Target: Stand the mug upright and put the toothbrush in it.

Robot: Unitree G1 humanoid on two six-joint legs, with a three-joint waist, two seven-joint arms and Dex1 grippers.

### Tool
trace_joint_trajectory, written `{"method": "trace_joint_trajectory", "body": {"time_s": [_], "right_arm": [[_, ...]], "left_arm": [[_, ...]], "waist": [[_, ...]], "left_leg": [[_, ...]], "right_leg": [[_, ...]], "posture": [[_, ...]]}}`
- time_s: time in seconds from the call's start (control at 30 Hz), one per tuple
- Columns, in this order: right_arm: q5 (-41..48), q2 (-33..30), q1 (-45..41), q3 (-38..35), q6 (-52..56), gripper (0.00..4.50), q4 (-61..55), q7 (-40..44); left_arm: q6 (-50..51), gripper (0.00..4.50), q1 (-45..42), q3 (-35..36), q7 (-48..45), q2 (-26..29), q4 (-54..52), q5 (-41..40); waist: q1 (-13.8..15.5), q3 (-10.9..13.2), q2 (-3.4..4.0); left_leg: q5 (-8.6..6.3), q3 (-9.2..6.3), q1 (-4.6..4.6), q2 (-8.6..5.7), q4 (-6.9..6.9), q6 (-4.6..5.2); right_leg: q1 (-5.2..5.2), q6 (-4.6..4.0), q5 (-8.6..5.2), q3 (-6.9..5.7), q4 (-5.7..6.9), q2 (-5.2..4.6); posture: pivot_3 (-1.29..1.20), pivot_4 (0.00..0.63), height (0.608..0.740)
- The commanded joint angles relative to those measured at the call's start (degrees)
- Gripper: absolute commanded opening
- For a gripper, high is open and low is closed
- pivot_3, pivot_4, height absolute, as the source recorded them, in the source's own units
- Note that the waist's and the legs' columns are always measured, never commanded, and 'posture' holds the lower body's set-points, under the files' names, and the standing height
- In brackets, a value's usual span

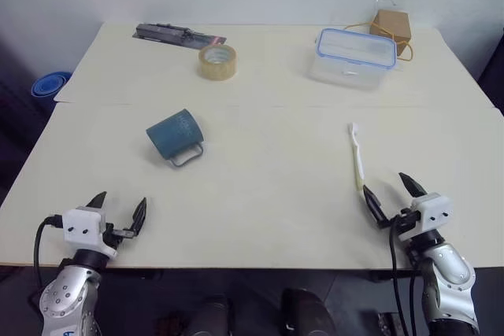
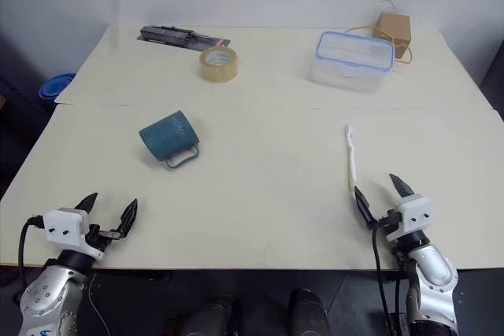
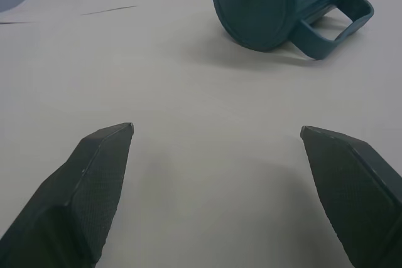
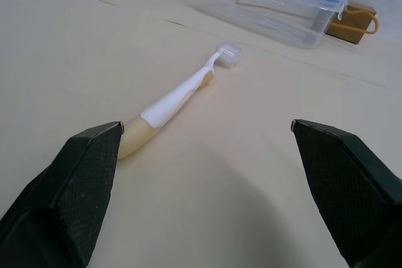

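Mug (image 1: 175,137) lies on its side left of centre on the table (image 1: 268,194), base toward the robot, handle (image 1: 187,155) low against the tabletop; it must be righted before anything goes in. Pale lettering on its wall, too small to read. Toothbrush (image 1: 357,156) lies flat at right, bristles away from the robot, well apart from mug. Left gripper (image 1: 120,214) hovers near the front edge, jaws wide, empty, mug ahead and off to its right. Right gripper (image 1: 391,193) likewise wide and empty, one finger just beside the brush's handle end; likely staged for pickup. Tape roll (image 1: 217,61), lidded box (image 1: 355,55) far back, no legible labels.
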Motion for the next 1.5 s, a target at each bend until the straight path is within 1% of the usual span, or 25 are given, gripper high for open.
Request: {"method": "trace_joint_trajectory", "body": {"time_s": [0.03,0.13,0.2,0.27,0.33,0.37,0.4,0.47,0.53,0.57,0.63,0.7,0.77,0.83,0.97,1.07,1.13,1.2,1.27,1.4,1.5], "right_arm": [[0.0,-1.1,-0.5,0.3,-1.4,4.46,-0.4,0.4],[1.0,-2.1,-0.7,0.4,-1.4,4.46,-0.9,2.1],[3.7,-3.1,-0.6,0.9,-0.4,4.46,-2.5,5.8],[6.7,-4.5,-0.1,1.6,1.5,4.46,-5.8,9.6],[9.9,-6.0,0.4,2.5,5.2,4.46,-10.1,12.4],[11.6,-7.5,1.1,4.6,6.2,4.46,-13.9,16.6],[13.5,-8.4,1.5,6.2,5.4,4.46,-17.0,21.0],[15.6,-9.1,1.7,7.6,4.1,4.46,-19.7,25.7],[16.2,-9.5,1.6,7.9,4.4,4.46,-19.6,27.6],[16.5,-9.6,1.3,8.3,2.7,4.46,-19.0,30.1],[16.6,-9.5,0.4,8.4,-0.4,4.46,-16.8,33.6],[16.4,-9.3,-0.5,8.3,-2.1,4.46,-14.6,35.5],[16.3,-9.0,-1.2,8.1,-2.9,4.46,-12.5,36.6],[16.4,-8.8,-1.7,7.9,-3.6,4.46,-10.7,37.4],[16.5,-8.5,-1.4,7.1,-5.1,4.46,-8.3,37.8],[16.8,-8.2,-0.8,6.9,-6.3,4.46,-7.5,38.3],[17.1,-7.6,-0.1,6.8,-7.3,4.46,-6.7,38.9],[17.4,-7.1,0.5,6.7,-7.9,4.46,-6.1,39.4],[17.5,-6.6,0.9,6.8,-8.4,4.46,-5.7,39.8],[17.2,-5.9,1.6,7.0,-9.1,4.46,-5.6,39.7],[16.9,-5.5,1.9,7.3,-9.3,4.46,-5.9,38.9]], "left_arm": [[-0.2,4.5,-0.2,0.3,-1.2,1.3,-2.8,-1.3],[-0.3,4.5,-0.5,0.4,-1.8,1.6,-2.8,-1.9],[-0.3,4.5,-0.9,1.2,-2.9,2.1,-3.0,-3.5],[2.0,4.5,-0.1,2.0,-7.5,4.8,-4.0,-7.5],[4.1,4.5,2.8,1.7,-15.8,10.2,-4.2,-10.3],[4.3,4.5,4.2,2.5,-19.5,14.1,-2.6,-9.9],[5.0,4.5,4.8,3.9,-21.9,17.4,-1.0,-9.9],[5.2,4.5,5.2,5.5,-24.4,21.5,1.2,-9.9],[5.2,4.5,6.2,5.4,-29.5,25.0,2.2,-10.4],[5.5,4.5,6.6,5.1,-31.2,27.0,2.9,-9.2],[10.4,4.5,6.6,4.5,-32.1,31.0,3.4,-7.8],[16.3,4.5,4.3,3.8,-32.2,33.5,1.7,-9.9],[23.2,4.5,0.1,2.7,-29.8,34.0,-2.0,-13.2],[26.8,4.5,-3.4,1.3,-28.6,34.5,-5.1,-13.8],[39.1,4.5,-10.3,-3.8,-26.3,38.0,-12.8,-15.4],[44.1,4.5,-16.4,-8.8,-23.1,38.9,-15.2,-13.2],[46.9,4.5,-23.4,-15.3,-19.0,37.4,-15.6,-9.5],[49.0,4.5,-29.4,-21.1,-15.1,35.2,-14.4,-5.5],[50.5,4.5,-34.2,-25.1,-12.0,33.1,-11.1,-1.7],[51.0,4.5,-40.7,-30.4,-9.6,29.6,-3.4,3.7],[49.2,4.5,-44.0,-33.1,-10.0,27.3,1.8,6.2]], "waist": [[0.0,0.0,0.0],[0.0,0.0,0.0],[0.0,0.0,0.0],[0.0,0.0,0.01],[-0.1,0.0,0.03],[-0.1,0.0,0.06],[-0.2,0.1,0.15],[-0.1,0.1,0.21],[0.1,0.1,0.19],[0.2,0.1,0.19],[0.4,0.1,0.21],[0.4,0.2,0.23],[0.4,0.2,0.27],[0.3,0.2,0.27],[0.0,0.2,0.36],[0.0,0.3,0.47],[0.1,0.3,0.47],[0.4,0.3,0.44],[0.5,0.3,0.43],[0.3,0.3,0.42],[0.2,0.3,0.39]], "left_leg": [[0.0,0.0,0.0,0.0,0.0,0.0],[0.0,0.01,0.0,0.0,0.0,0.0],[0.0,0.02,0.0,0.0,0.0,0.0],[0.0,0.01,0.0,0.0,0.0,0.0],[0.0,0.03,-0.01,0.08,0.0,0.0],[-0.02,0.04,-0.01,0.15,0.0,-0.03],[-0.03,0.05,0.0,0.17,0.0,-0.05],[-0.06,0.06,0.0,0.25,-0.04,-0.1],[-0.06,0.02,0.01,0.25,-0.02,-0.11],[-0.07,0.02,0.01,0.22,-0.02,-0.1],[-0.12,-0.02,0.0,0.08,0.01,0.0],[-0.14,-0.04,0.0,-0.02,0.01,0.08],[-0.13,-0.13,-0.02,-0.06,0.01,0.11],[-0.12,-0.23,-0.03,-0.06,0.04,0.11],[-0.15,-0.25,-0.04,0.02,0.03,0.0],[-0.14,-0.17,-0.04,0.01,0.01,-0.02],[-0.1,-0.12,-0.02,0.0,0.03,-0.03],[-0.01,-0.11,-0.03,-0.05,0.04,-0.03],[0.05,-0.13,-0.02,-0.13,0.07,0.01],[0.07,-0.09,-0.03,-0.11,0.07,-0.01],[0.08,-0.05,-0.03,-0.08,0.05,-0.04]], "right_leg": [[0.0,0.0,0.0,0.0,0.01,-0.02],[0.0,0.0,0.0,0.0,0.0,0.0],[0.0,0.0,0.0,0.0,0.01,0.0],[0.0,0.0,0.0,0.0,0.01,0.0],[-0.01,0.0,0.0,0.03,0.04,-0.06],[-0.01,-0.01,-0.01,0.05,0.05,-0.07],[-0.03,-0.03,-0.02,0.05,0.04,-0.06],[-0.04,-0.08,-0.04,0.03,0.0,0.04],[-0.05,-0.14,-0.07,-0.04,-0.05,0.04],[-0.03,-0.14,-0.07,-0.05,-0.04,0.04],[-0.03,-0.14,-0.07,-0.07,-0.05,0.01],[-0.02,-0.14,-0.07,-0.05,-0.04,-0.04],[0.08,-0.13,-0.07,-0.1,0.05,-0.08],[0.09,-0.11,-0.06,-0.12,0.06,-0.15],[0.08,-0.1,-0.05,-0.14,0.07,-0.07],[0.04,-0.1,-0.05,-0.17,0.12,0.09],[0.04,-0.09,-0.05,-0.14,0.18,0.12],[0.04,-0.07,-0.04,-0.14,0.23,0.12],[0.05,-0.03,-0.02,-0.11,0.3,0.08],[0.0,-0.01,-0.01,-0.08,0.32,0.14],[-0.03,-0.01,-0.01,-0.07,0.31,0.18]], "posture": [[0.0,0.15,0.74],[0.0,0.15,0.74],[0.0,0.15,0.74],[0.0,0.15,0.74],[0.0,0.15,0.74],[0.0,0.15,0.74],[0.0,0.15,0.74],[0.0,0.15,0.74],[0.0,0.15,0.74],[0.0,0.15,0.74],[0.0,0.15,0.74],[0.0,0.15,0.74],[0.0,0.15,0.74],[0.0,0.15,0.74],[0.0,0.15,0.74],[0.0,0.15,0.74],[0.0,0.15,0.74],[0.0,0.15,0.74],[0.0,0.15,0.74],[0.0,0.15,0.74],[0.0,0.15,0.74]]}}
